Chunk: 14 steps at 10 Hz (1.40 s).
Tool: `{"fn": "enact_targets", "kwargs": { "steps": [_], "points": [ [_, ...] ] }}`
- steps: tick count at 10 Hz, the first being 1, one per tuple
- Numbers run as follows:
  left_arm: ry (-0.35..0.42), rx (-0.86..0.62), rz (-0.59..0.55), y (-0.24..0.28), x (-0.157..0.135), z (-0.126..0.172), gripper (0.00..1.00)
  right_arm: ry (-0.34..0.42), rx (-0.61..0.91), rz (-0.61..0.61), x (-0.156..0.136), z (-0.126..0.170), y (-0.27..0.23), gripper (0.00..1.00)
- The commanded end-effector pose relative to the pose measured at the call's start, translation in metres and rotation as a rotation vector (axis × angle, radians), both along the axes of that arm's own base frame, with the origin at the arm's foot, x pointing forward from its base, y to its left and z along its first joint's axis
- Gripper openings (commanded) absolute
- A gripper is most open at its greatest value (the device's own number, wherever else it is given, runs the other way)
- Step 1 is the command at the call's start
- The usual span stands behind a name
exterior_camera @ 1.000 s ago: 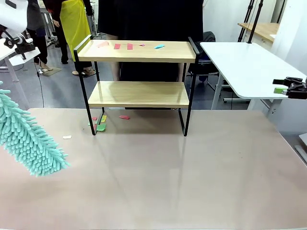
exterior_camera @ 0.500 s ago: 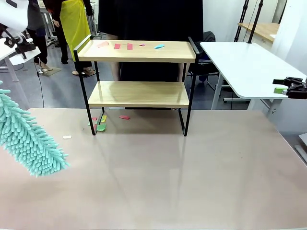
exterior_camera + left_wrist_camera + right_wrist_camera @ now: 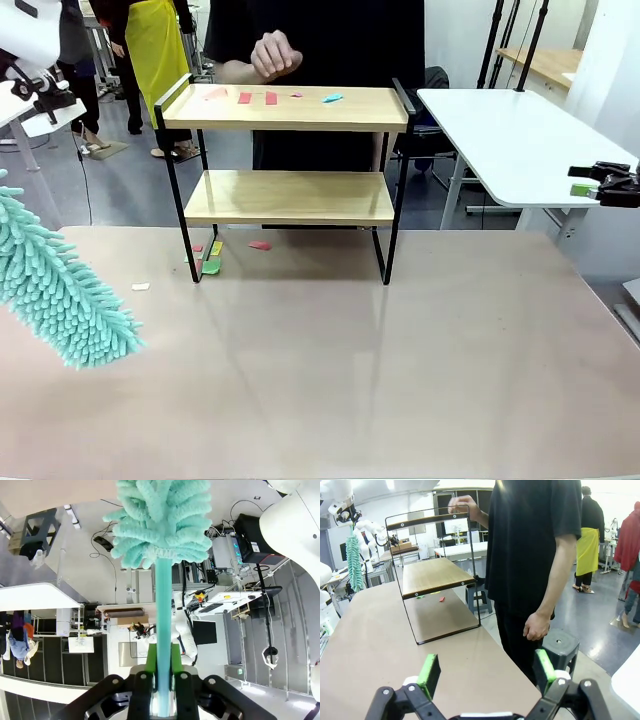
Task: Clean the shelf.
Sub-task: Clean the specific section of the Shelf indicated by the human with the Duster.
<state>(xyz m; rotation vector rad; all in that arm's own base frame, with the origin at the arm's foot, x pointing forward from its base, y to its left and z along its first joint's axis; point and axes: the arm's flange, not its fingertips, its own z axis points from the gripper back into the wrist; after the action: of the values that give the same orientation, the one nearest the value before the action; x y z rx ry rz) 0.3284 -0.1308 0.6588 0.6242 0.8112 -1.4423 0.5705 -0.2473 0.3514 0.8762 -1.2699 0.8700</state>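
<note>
The shelf (image 3: 290,195) is standing at the table's (image 3: 400,380) far side, with paper scraps (image 3: 270,97) lying on its top board. A person's hand (image 3: 275,55) is hovering above it. The left gripper (image 3: 163,657) is clamping a duster (image 3: 60,290); the right gripper (image 3: 486,672) is gaping wide, empty.

We read no text, label, brand, number or sign: nothing legible.
</note>
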Motion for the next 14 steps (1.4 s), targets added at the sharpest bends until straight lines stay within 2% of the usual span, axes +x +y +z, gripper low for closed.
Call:
{"fn": "enact_targets", "kwargs": {
  "steps": [1,13,14],
  "points": [
    [-0.005,-0.011,0.019,-0.002,-0.003,0.002,0.13,-0.006,-0.001,0.002,0.001,0.003,0.002,1.0],
    [0.0,0.0,0.0,0.0,0.0,0.0,0.13,-0.006,-0.001,0.002,0.001,0.003,0.002,1.0],
    [-0.066,-0.168,0.079,0.011,-0.011,0.032,0.13,-0.006,-0.001,0.002,0.001,0.003,0.002,1.0]
  ]
}}
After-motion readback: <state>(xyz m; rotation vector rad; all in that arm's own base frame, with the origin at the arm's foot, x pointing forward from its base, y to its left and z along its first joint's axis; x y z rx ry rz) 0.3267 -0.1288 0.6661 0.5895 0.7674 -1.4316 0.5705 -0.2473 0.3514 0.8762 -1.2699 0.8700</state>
